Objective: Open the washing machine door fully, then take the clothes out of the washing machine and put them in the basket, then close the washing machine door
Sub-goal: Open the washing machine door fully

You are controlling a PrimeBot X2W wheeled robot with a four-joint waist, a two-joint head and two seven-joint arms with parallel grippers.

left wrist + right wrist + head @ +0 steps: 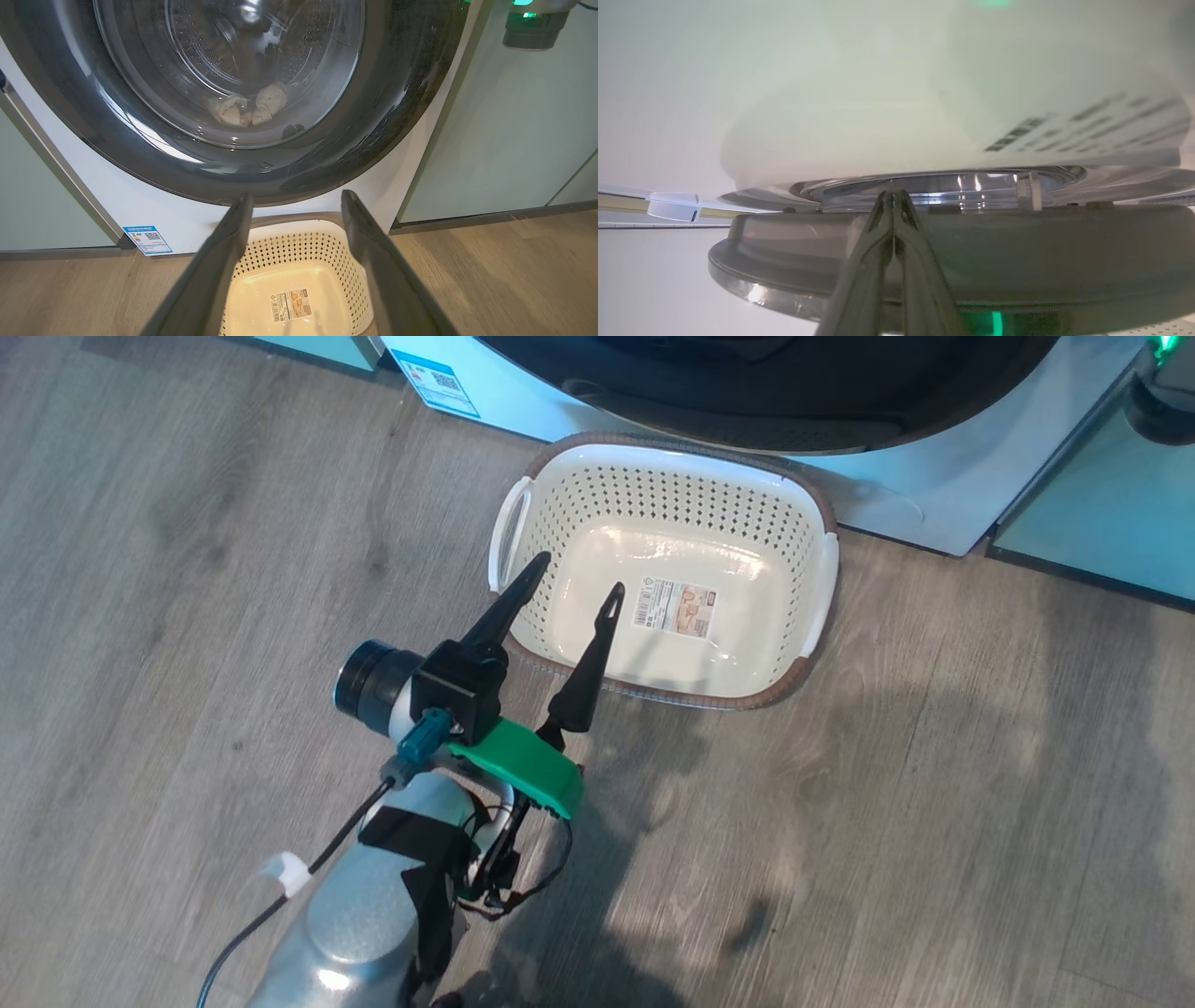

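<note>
Well, the basket (672, 504) sits on the wooden floor (934, 803) in the upper middle of the head view, its far rim just against the white front of the washing machine (934, 485). Its glossy cream bottom lies bare around a label sticker (674, 607). The left gripper (579, 574) hangs over the basket's near left corner, its two dark fingers spread wide with nothing between them.

From the left wrist view, those same spread fingers frame the basket (299, 247) at the bottom centre. Above it, the washing machine door (373, 140) takes up the top of the frame with its broad black rim. Through the glass, the clothes (247, 109) lie low in the steel drum as two pale, crumpled bundles, touching each other. A small blue label (148, 239) sits at the lower left of the machine's front, and pale green cabinet panels (504, 140) stand at the right.

In the right wrist view, the right gripper (892, 195) has its fingers pressed together on nothing. The tips point at the line where the door's dark edge (1017, 242) meets the white body, and a strip of glass gleams in that line. Whether the tips touch the door, I cannot tell.
</note>
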